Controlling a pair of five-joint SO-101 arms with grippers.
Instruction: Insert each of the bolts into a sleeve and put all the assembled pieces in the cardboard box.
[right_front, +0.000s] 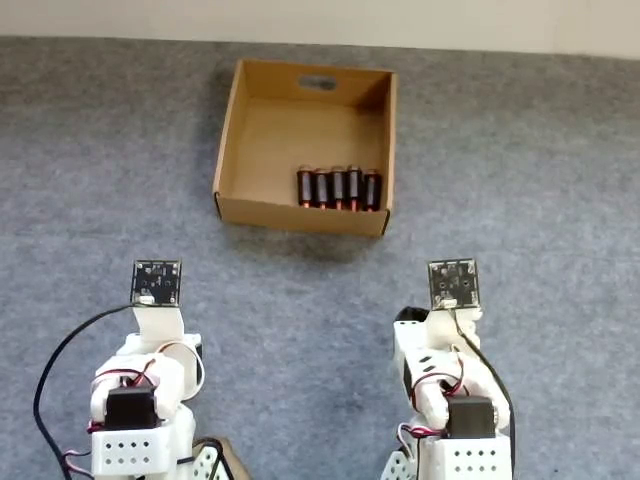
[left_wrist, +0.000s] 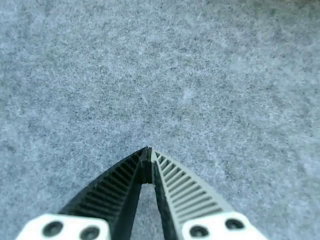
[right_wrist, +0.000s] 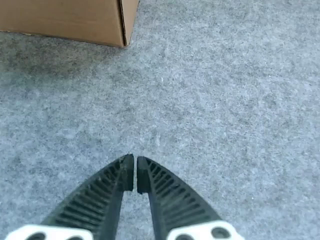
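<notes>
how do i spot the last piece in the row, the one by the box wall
Find the cardboard box on the grey carpet. Along its near wall lie five dark pieces side by side. Yours is the end piece on the right, the only one beside a side wall.

In the right wrist view, the picture's edge cuts off the cardboard box (right_wrist: 65, 22); we see one corner and part of a wall. In the high view, the assembled pieces (right_front: 339, 188) are too small for us to separate bolt from sleeve. The lower edge crops the left arm (right_front: 140, 400) and the right arm (right_front: 450, 410) at their bases.
</notes>
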